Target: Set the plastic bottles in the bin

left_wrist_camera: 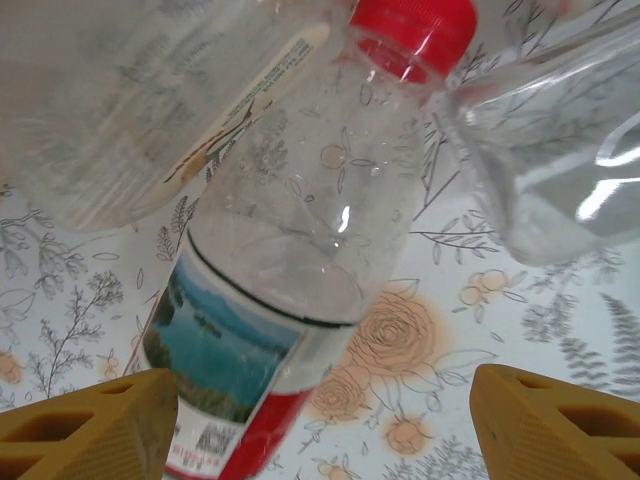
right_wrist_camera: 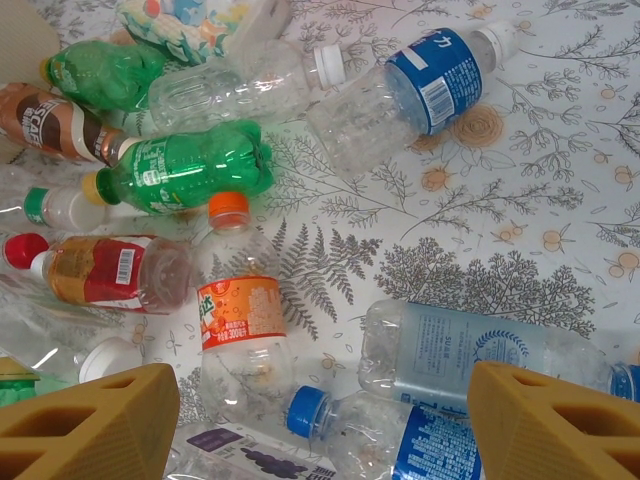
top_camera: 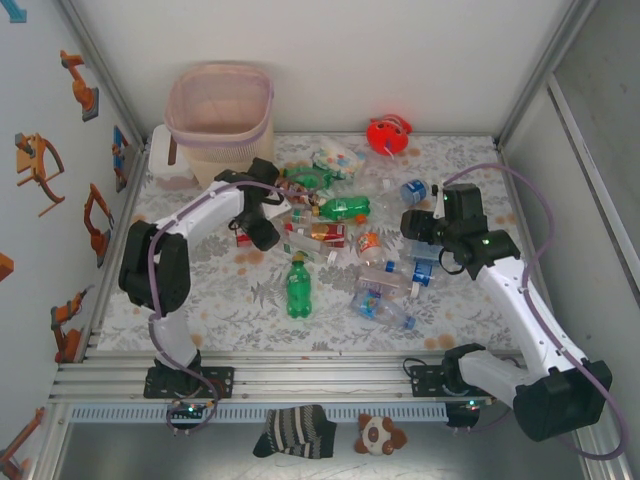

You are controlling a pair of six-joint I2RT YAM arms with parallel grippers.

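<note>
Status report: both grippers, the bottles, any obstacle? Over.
Left gripper open over clear red-capped bottle. Right gripper open, empty. Plastic bottles scattered on table, bin far left. Patterned packet among them.

This is a robot test lab. Plain white walls (top_camera: 400,50) and silver metal posts (top_camera: 538,70) box in the flowery table (top_camera: 230,292).

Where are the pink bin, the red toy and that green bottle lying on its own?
bin (top_camera: 203,152), top view, front wall.
red toy (top_camera: 389,134), top view, its middle.
green bottle (top_camera: 298,291), top view, its body.
</note>
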